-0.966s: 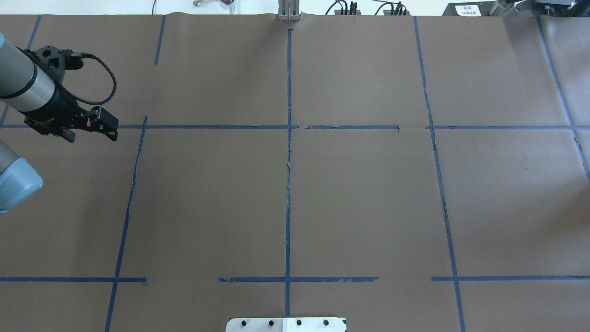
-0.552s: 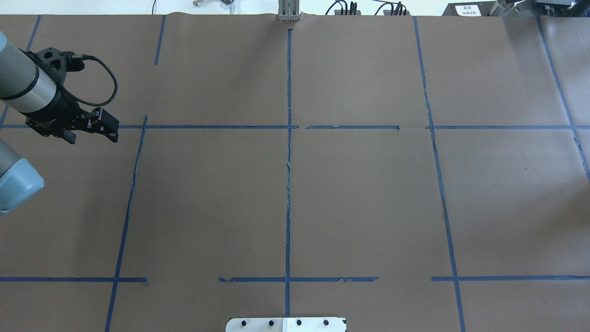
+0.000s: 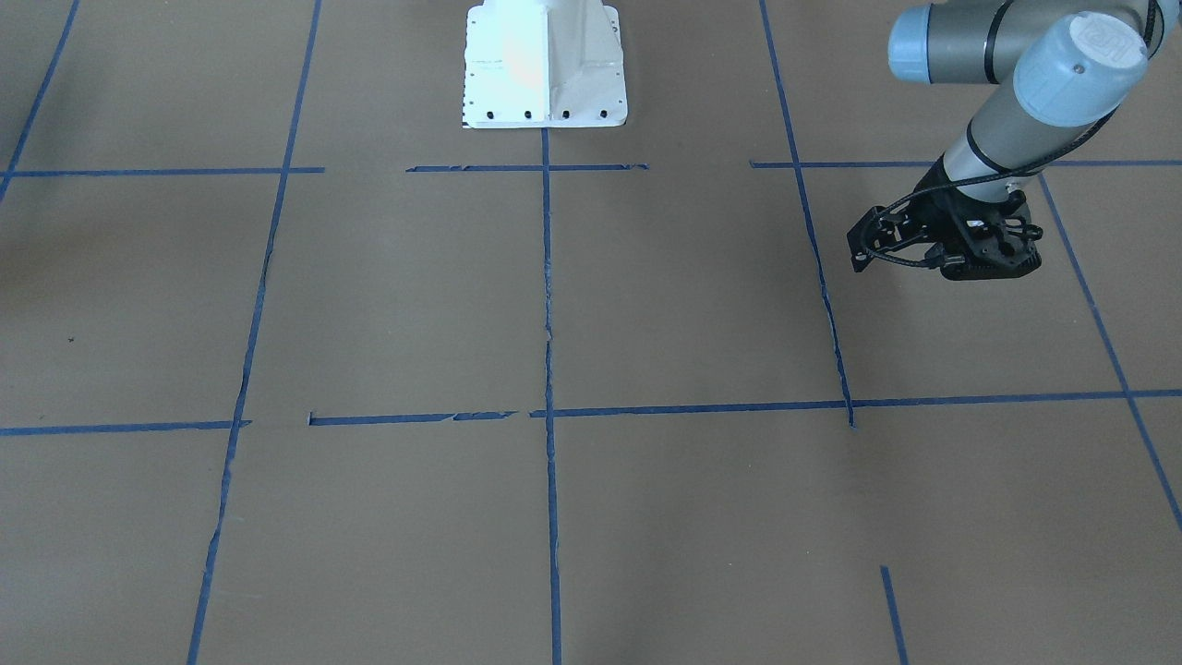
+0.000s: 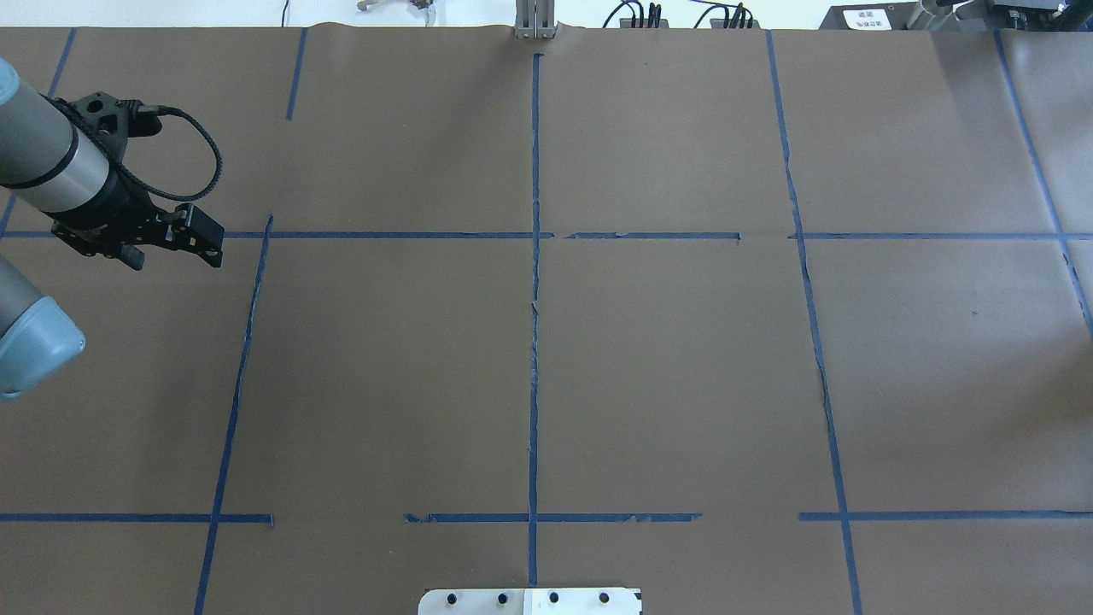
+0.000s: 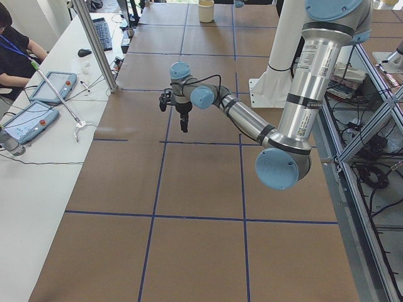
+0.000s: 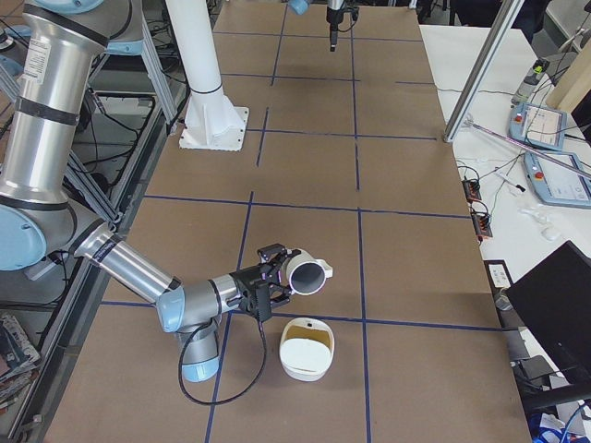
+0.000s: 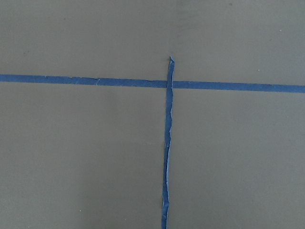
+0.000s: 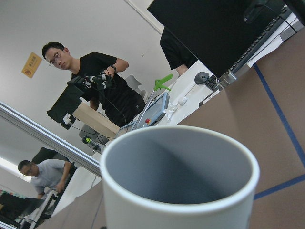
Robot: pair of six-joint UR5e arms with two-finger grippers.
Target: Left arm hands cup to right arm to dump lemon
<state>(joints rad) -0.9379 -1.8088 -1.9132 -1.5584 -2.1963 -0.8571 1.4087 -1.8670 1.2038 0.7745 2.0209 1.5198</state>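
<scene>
The left arm [image 4: 43,162] reaches over the table's left end, toward the operators' edge. Its gripper [image 4: 205,239] points down above a crossing of blue tape [image 7: 167,143] and carries nothing. Its claw is spread wide.

The right arm [image 6: 129,268] stretches low along the table's right end. The cup [image 6: 307,273] is at the tip of its gripper [image 6: 277,277], tipped on its side with the mouth toward the operators' edge. That gripper shows only in the side view, and its claw is clamped on the cup. In the wrist view the cup's grey inside faces the camera.

A white bowl [image 6: 307,367] with a yellowish inside stands on the table near the cup, closer to the right end and apart from it.
</scene>
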